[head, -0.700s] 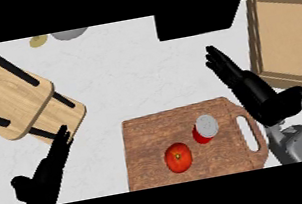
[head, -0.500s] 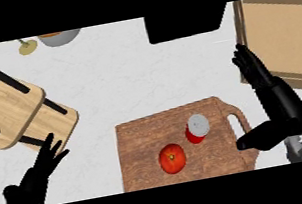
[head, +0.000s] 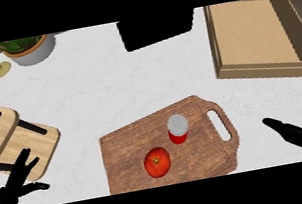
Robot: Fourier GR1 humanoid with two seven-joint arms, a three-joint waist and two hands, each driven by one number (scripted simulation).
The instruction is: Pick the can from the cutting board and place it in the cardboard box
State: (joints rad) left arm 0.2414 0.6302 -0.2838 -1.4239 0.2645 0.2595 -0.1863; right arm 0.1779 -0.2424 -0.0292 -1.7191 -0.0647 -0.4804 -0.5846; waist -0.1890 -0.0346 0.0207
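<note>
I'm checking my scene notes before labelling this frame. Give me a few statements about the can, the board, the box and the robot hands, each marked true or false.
1. The can stands upright on the cutting board. True.
2. A tomato lies on the board beside the can. True.
3. The can is inside the cardboard box. False: the box holds nothing visible; the can is on the board.
4. The right robot hand is curled round the can. False: it is open, right of the board, touching nothing.
5. The left robot hand holds the tomato. False: it is open at the lower left.
</note>
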